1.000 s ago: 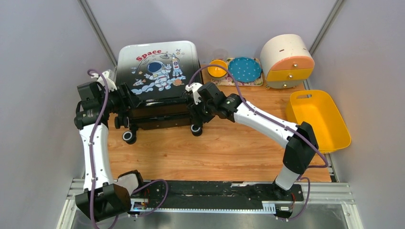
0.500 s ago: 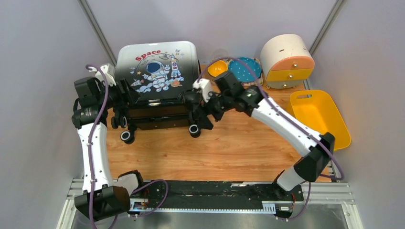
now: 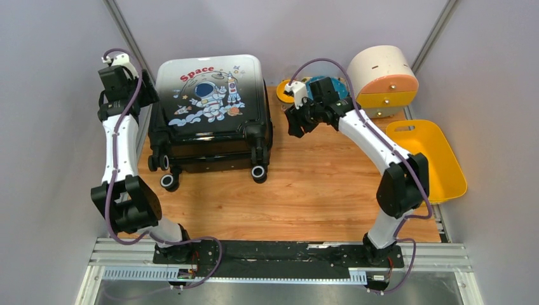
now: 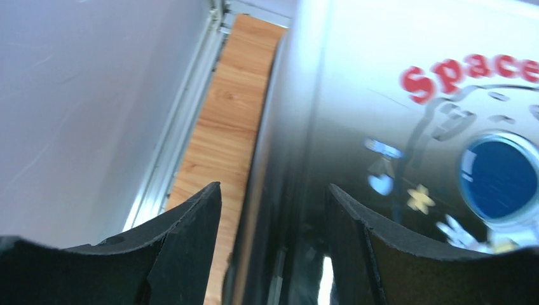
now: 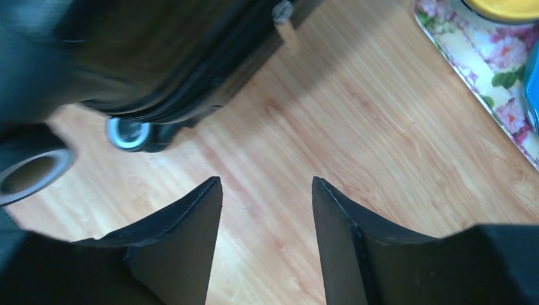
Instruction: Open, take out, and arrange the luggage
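Though still shut, the silver-white suitcase (image 3: pixel 210 105) with its astronaut and red "Space" print lies flat at the worktop's (image 3: pixel 305 190) upper left. The left claw (image 4: pixel 273 190), spread and empty, has climbed beside the case's left edge. The right claw (image 5: pixel 267 181), also spread and empty, has drawn away rightward.

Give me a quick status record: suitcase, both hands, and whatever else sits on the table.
suitcase: closed, lying flat, printed side up, wheels toward the arms
left hand: open, over the suitcase's left edge, holding nothing; contact cannot be told
right hand: open, over bare table right of the suitcase, holding nothing
yellow bin: right side of table
drawer box: far right corner, drawers shut
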Motion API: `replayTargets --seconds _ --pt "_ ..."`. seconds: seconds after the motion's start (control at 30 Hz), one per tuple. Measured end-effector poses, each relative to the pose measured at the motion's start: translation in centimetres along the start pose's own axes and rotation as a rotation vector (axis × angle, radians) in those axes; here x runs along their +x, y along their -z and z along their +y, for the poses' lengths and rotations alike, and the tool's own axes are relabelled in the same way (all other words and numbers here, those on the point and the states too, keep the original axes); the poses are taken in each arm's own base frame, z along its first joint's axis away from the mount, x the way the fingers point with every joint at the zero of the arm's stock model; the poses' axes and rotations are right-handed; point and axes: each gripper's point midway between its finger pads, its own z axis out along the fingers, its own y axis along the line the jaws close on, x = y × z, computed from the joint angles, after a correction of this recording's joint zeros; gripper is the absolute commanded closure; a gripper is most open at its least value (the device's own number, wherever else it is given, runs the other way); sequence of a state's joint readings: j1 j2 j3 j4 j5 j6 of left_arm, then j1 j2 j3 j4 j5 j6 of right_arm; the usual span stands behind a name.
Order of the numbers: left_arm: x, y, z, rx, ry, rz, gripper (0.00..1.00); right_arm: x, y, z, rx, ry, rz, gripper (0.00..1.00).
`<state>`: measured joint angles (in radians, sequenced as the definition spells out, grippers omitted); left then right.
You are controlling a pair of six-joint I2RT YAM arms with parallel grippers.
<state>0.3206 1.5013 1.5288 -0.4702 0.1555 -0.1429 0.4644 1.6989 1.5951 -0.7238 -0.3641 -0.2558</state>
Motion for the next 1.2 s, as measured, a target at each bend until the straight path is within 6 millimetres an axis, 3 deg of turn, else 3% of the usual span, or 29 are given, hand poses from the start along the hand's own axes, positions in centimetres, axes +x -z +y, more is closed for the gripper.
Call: replayTargets --seconds 0.13,0.3,0.43,0.47,0.57,0.7,0.83,1.0,1.2 --pt "0.7 -3.0 2.9 -0.129 -0.018 0.004 0.32 1.9 -3.4 -3.2 0.047 0.003 0.051 0.49" --pt "0.4 -5.4 6.3 -0.286 -0.046 -0.041 0.34 1.9 -5.1 -5.6 0.071 0.036 0.038 0.52" --pt "1.4 -8.1 7.7 -0.327 -0.073 -0.034 0.35 1.1 -6.1 -6.7 0.070 0.081 0.006 0.52" --pt "2.0 -9.2 7.8 -0.321 -0.081 -0.020 0.29 0.9 -6.4 -6.7 0.063 0.096 -0.004 0.52" --pt "2.6 -12.0 8.3 -0.293 -0.096 -0.014 0.28 0.4 -7.2 -6.6 0.037 0.130 -0.035 0.52" --pt "4.4 -15.3 7.6 -0.177 -0.112 0.024 0.31 -0.1 -8.5 -6.7 0.004 0.179 -0.072 0.52" --pt "5.5 -17.2 5.9 -0.040 -0.129 0.037 0.34 0.5 -9.7 -6.9 -0.015 0.211 -0.069 0.52" --pt "5.6 -18.0 3.3 0.123 -0.156 0.030 0.34 0.9 -10.6 -7.3 -0.035 0.260 -0.072 0.52" --pt "5.6 -17.9 2.2 0.176 -0.160 0.052 0.18 1.7 -12.5 -7.5 -0.068 0.313 -0.082 0.53"
